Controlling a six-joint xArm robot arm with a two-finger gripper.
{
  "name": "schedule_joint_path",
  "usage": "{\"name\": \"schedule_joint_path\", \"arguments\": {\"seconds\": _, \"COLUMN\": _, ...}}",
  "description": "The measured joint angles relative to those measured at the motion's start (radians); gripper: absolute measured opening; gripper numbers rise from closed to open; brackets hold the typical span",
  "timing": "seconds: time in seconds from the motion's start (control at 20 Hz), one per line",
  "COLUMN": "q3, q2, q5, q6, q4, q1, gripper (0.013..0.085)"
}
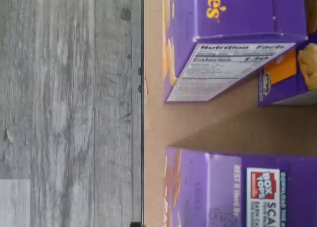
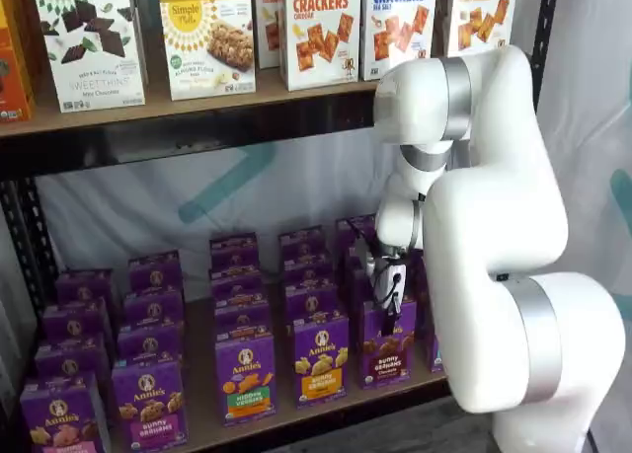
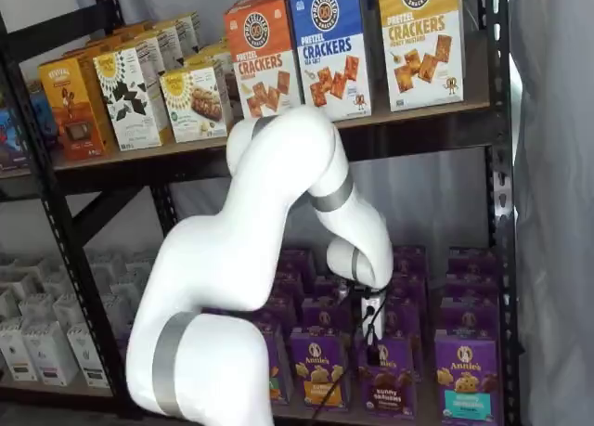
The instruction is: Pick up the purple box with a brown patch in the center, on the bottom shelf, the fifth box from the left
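Gripper (image 2: 391,293) hangs directly above purple box (image 2: 387,342) on bottom shelf (image 2: 296,414). Finger spacing cannot be told. Orange-cracker carton (image 2: 321,358) sits at box's 9 o'clock.

Mock shop, black metal rack (image 3: 495,120) — cracker boxes (image 3: 325,45), purple cartons (image 2: 148,399) in rows

Even, soft daylight in both shelf views, mild shadow under the upper shelf (image 2: 197,127), wrist view slightly blurred, carton print soft, faint shadow on the bottom shelf (image 1: 208,123)
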Motion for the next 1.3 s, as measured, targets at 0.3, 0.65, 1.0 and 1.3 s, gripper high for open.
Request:
{"name": "schedule_joint_path", "arguments": {"seconds": 0.3, "q3": 0.012, "q2": -0.003, "q5": -0.012, "q6": -0.006, "q4": 0.010, "q1": 0.005, "gripper": 0.0650}}
{"name": "schedule_joint_path", "arguments": {"seconds": 0.65, "q3": 0.026, "q2": -0.006, "q5": -0.040, "q6": -0.022, "q4": 0.031, "q1": 0.009, "gripper": 0.0610}}
{"name": "schedule_joint_path", "arguments": {"seconds": 1.0, "q3": 0.034, "q2": -0.010, "q5": -0.044, "q6": -0.040, "q4": 0.051, "q1": 0.011, "gripper": 0.0490}}
{"name": "schedule_joint_path", "arguments": {"seconds": 1.3, "q3": 0.042, "q2": -0.017, "q5": -0.047, "q6": -0.046, "q4": 0.058, "q1": 0.011, "gripper": 0.0410}}
